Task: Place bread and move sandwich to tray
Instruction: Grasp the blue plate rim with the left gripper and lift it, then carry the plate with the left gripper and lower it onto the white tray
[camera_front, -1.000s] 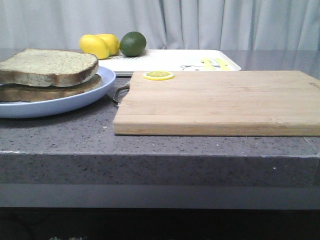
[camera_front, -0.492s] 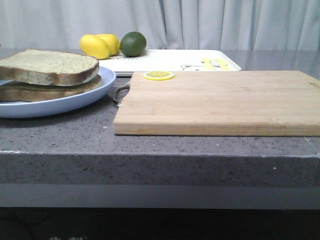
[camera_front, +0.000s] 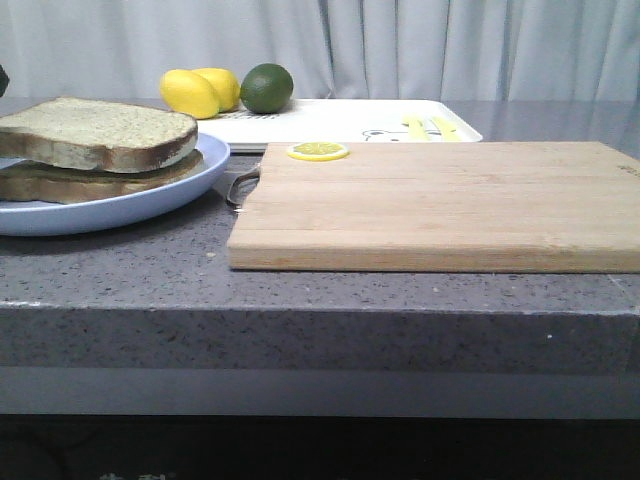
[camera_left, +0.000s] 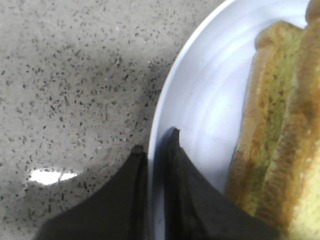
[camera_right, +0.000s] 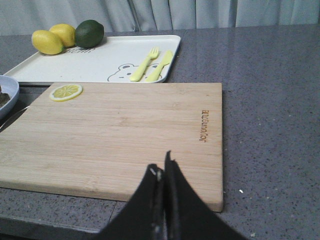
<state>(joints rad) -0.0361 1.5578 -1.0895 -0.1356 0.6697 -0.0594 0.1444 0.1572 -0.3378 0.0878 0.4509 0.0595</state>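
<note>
Left pincer closes on plate rim — right pincer closed, empty.

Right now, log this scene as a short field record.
bread: top slice of the sandwich
sandwich: on blue plate, left of cutting board
tray: behind cutting board, holding lemons, lime, cutlery
cutting board: lemon slice on far left corner
left end effector: closing on blue plate rim
right end effector: shut, empty, over cutting board
</note>
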